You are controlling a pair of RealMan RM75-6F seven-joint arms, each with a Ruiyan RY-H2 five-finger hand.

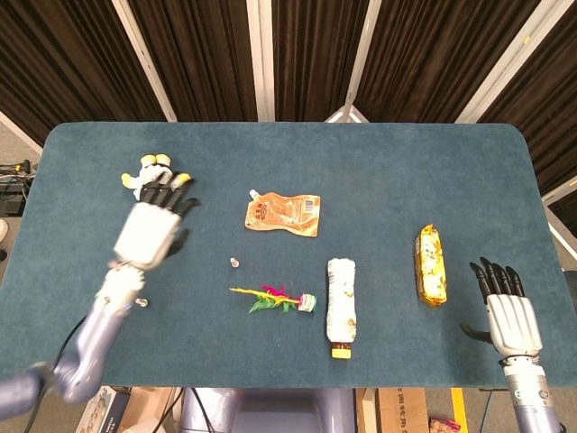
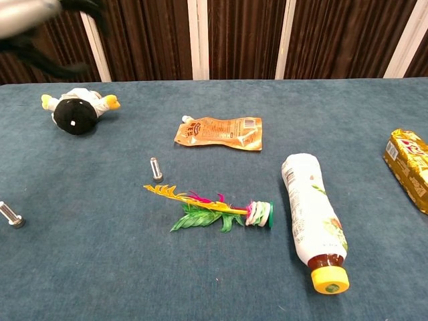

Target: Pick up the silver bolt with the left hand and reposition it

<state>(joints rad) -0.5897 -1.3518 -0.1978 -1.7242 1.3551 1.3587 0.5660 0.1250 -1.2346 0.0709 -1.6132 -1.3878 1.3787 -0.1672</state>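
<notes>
The silver bolt (image 2: 156, 169) stands upright on the desk (image 1: 379, 171), free of any grasp, just behind the yellow tip of the feather toy (image 2: 212, 208) and in front of the orange pouch (image 2: 221, 132). From the head view it sits left of the desk's middle, between the pouch and the feather toy.

The left hand (image 1: 151, 227) is raised above the left part of the desk, back toward the camera, fingers stretched out and spread, holding nothing. Its fingertips overlap the plush penguin (image 2: 77, 111), which lies flat toward the far left corner. In the chest view only a blurred dark shape of that arm shows at the top left, too smeared to read.

A second bolt (image 2: 11, 215) stands upright near the left edge, well apart from the first.

The right hand (image 1: 509, 311) hovers by the near right corner, fingers straight and slightly apart, thumb out to the side, empty. The gold snack packet (image 1: 430, 264) lies just to its left, lengthwise toward the far edge. A bottle (image 2: 312, 221) with a yellow cap lies on its side right of the feather toy, cap toward the near edge.
</notes>
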